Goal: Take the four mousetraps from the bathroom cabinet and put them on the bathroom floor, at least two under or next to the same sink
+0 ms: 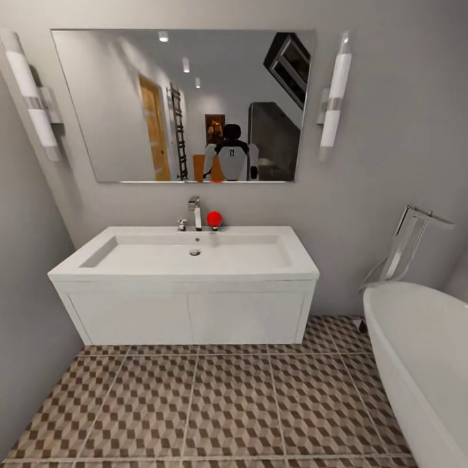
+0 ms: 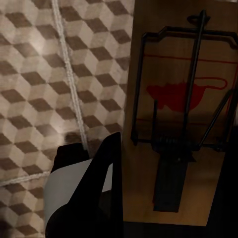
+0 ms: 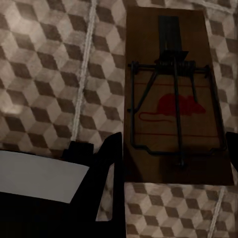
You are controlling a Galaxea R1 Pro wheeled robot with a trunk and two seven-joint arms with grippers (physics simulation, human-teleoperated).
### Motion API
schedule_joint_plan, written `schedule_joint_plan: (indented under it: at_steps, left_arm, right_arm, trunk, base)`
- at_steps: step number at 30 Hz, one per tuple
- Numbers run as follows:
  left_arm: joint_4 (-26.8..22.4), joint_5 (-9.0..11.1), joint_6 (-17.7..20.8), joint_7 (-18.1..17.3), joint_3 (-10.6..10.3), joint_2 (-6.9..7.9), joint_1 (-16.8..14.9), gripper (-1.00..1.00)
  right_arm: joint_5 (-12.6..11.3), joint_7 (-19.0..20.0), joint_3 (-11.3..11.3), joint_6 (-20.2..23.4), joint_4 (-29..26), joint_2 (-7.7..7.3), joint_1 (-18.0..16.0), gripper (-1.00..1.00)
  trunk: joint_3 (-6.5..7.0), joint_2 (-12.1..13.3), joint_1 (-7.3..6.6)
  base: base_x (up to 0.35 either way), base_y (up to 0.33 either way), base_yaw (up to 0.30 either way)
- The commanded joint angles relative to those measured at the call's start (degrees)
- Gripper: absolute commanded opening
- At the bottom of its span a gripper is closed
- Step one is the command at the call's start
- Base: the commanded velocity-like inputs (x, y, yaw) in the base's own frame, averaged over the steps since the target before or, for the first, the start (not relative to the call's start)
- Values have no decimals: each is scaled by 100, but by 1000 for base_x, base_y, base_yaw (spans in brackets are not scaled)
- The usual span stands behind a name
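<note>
Wooden and mid-brown, a mousetrap [image 2: 181, 119] filled the space between the left tool's [image 2: 163, 198] dark fingers [image 2: 101, 188], with black wire spring, bar and a red mouse print on its face; the left tool appeared clamped on it, above the bathroom floor [image 2: 44, 84]. Its twin, a second mousetrap [image 3: 176, 99] with the same wire frame and red print, sat between the right tool's [image 3: 171, 193] fingers [image 3: 106, 173], which looked closed on its edges, the cube-patterned tiles and pale grout beyond it.

Farther ahead in the head view, the tiled floor ran to the white wall-hung sink [image 1: 188, 286] with its chrome tap [image 1: 194, 213] and a red ball [image 1: 214, 218] beside the tap. Off to the right curved a white bathtub [image 1: 422, 364]. Above the basin hung a mirror [image 1: 182, 104] flanked by two tube lamps [image 1: 335, 97].
</note>
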Motion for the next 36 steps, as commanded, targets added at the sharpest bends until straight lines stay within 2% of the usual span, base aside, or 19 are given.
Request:
schedule_joint_plan:
  at_steps: [1,19,30,36]
  left_arm:
    - [-21,35,-45,30,-48,1,-11,-100]
    - [-26,29,-45,33,-49,0,-11,-100]
    - [-40,26,-45,31,-49,0,-11,-100]
    - [-39,26,-45,30,-49,-3,-11,-100]
  right_arm:
    - [-62,-5,49,-17,1,-4,-2,-100]
    - [-67,-20,49,-27,-4,-24,-2,-100]
    - [-68,-20,48,-23,-16,-12,-2,-100]
    - [-68,-26,49,-1,-13,6,-2,-100]
  trunk:
    - [-6,-3,3]
    - [-6,-3,3]
    - [-8,-3,3]
    - [-45,-3,3]
  base:
    - [335,0,0]
    - [327,0,0]
    - [41,0,5]
    - [1,0,128]
